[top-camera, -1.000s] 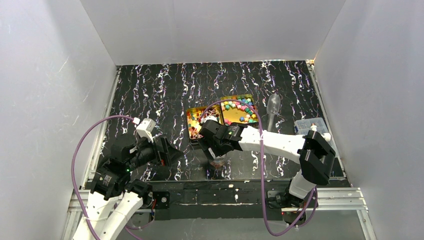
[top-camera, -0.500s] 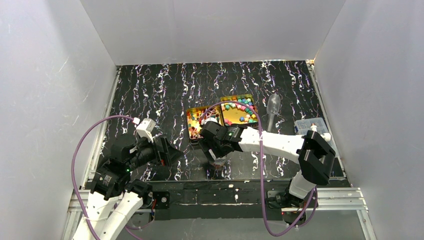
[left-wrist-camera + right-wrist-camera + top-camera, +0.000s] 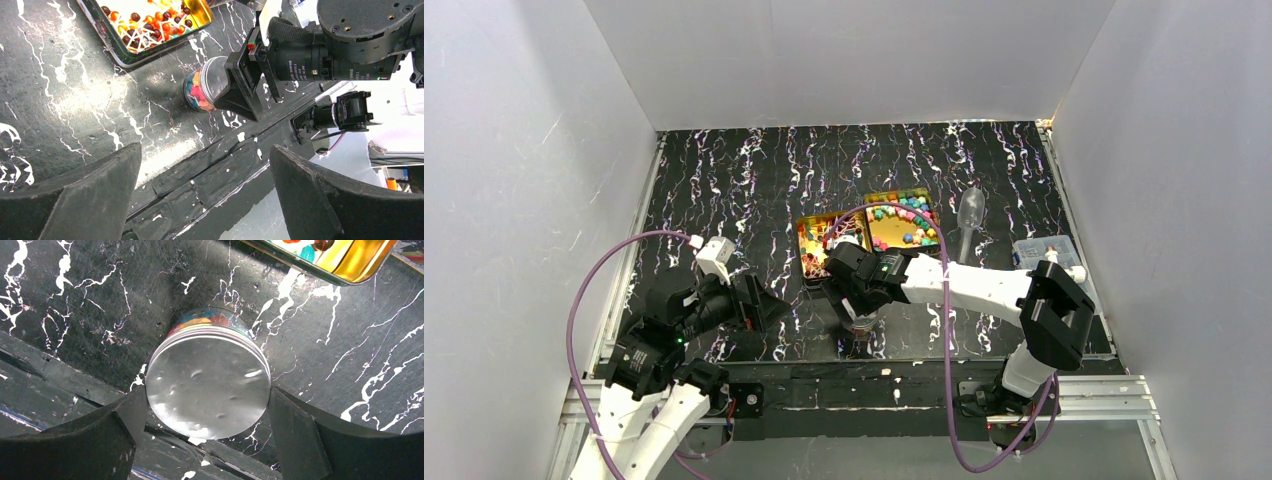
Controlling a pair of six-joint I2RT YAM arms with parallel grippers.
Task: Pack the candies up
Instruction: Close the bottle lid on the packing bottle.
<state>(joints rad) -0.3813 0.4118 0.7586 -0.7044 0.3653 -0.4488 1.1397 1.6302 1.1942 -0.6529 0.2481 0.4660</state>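
Black tabletop [image 3: 724, 190] veined with white fills the floor of a white-walled booth. At the near left, the left gripper [image 3: 759, 305] hangs above the table with its fingers [image 3: 85, 195] spread wide and nothing between them. Its wrist camera shows what the overhead view mostly hides: a small clear jar [image 3: 200, 92] standing on the table near the front edge, with coloured candies [image 3: 196, 95] packed inside. From above, the right gripper [image 3: 859, 310] covers that jar. The right wrist view looks straight down on the pale round lid [image 3: 207, 385], a black finger [image 3: 125, 420] pressed against each side of it. Just beyond sit the left tin [image 3: 799, 245], with reddish pieces, and the right tin [image 3: 899, 192], with bright lumps. Further right, a clear box [image 3: 1044, 250] sits by the wall.
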